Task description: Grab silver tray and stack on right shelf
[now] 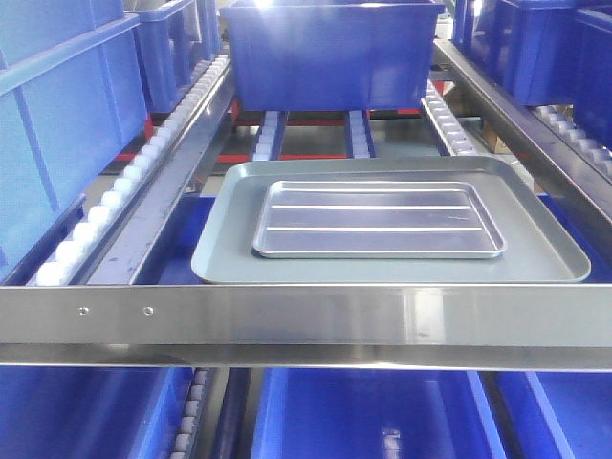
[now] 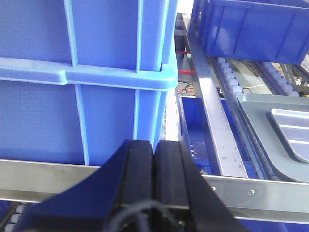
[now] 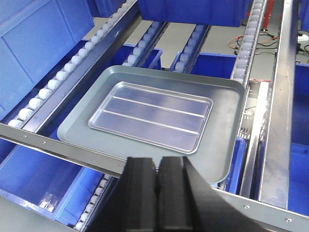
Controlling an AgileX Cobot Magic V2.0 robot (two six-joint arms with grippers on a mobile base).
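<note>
The silver tray, shiny with two raised ridges, lies inside a larger dull grey tray on the roller rack level, behind the flat steel front bar. It also shows in the right wrist view and at the right edge of the left wrist view. My right gripper is shut and empty, hovering just in front of the grey tray's near rim. My left gripper is shut and empty, facing a blue crate to the left of the trays. Neither gripper shows in the front view.
Roller rails with white rollers flank the trays. A blue bin sits on the rack behind the trays. Blue crates stand at left and more at right. Blue bins fill the level below.
</note>
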